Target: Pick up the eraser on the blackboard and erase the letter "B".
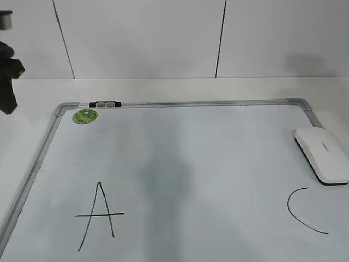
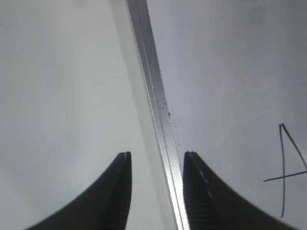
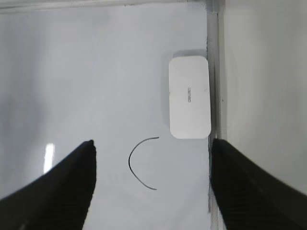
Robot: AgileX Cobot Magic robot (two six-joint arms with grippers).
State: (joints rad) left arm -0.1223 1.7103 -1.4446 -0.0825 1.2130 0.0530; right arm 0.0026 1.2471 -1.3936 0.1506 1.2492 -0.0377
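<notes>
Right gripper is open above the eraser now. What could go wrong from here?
1. The eraser lies tight against the blackboard's right frame, so one finger of the open right gripper may land on the rail and miss the grasp.
2. The "C" sits just beside the eraser; dragging it out could smear that letter.
3. No "B" shows between "A" and "C", so wiping may be pointless.

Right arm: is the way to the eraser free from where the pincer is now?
Probably yes. The right pincer is open wide and the eraser lies ahead of it, flat on the board against the right frame, with nothing between. The frame beside it may crowd one finger.
</notes>
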